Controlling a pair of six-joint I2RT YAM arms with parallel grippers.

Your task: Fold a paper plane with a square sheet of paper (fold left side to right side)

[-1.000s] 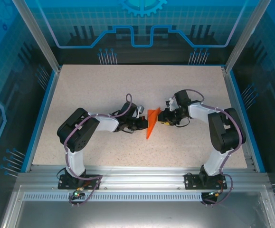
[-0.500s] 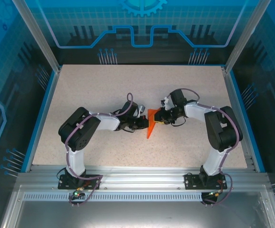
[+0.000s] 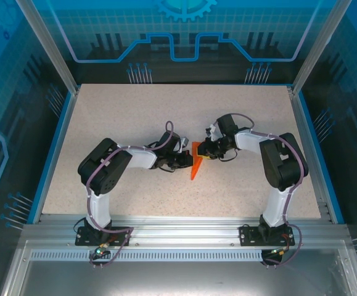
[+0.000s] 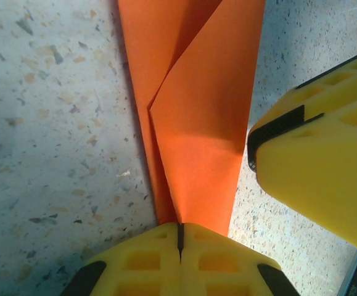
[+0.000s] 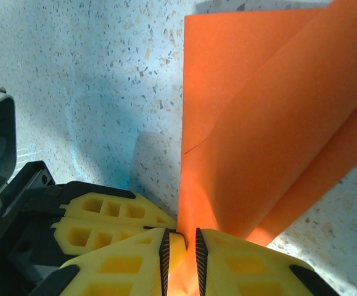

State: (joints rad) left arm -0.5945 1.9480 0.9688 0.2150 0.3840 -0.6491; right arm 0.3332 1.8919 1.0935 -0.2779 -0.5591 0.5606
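The sheet of orange paper point(image 3: 195, 165) is folded into a slim tapering shape with layered flaps and sits mid-table between both arms. My left gripper point(image 3: 188, 161) meets it from the left. In the left wrist view its jaws point(image 4: 179, 233) are pressed together on the paper's point(image 4: 196, 123) narrow creased end. My right gripper point(image 3: 206, 153) comes in from the right. In the right wrist view its pads point(image 5: 183, 246) are still part open around a raised flap of the paper point(image 5: 270, 123). The two grippers nearly touch: a right finger point(image 4: 320, 166) looms beside the left jaws.
The speckled beige table point(image 3: 135, 111) has a raised blue rim point(image 3: 58, 135) on its sides. Metal frame posts stand at the back corners, and an aluminium rail point(image 3: 178, 231) holding both arm bases runs along the near edge. The left gripper's yellow fingers point(image 5: 98, 216) lie close beside the right jaws.
My right gripper has moved left onto the paper and narrowed its jaws around the flap. The paper looks slimmer from above. The left gripper has stayed put, shut.
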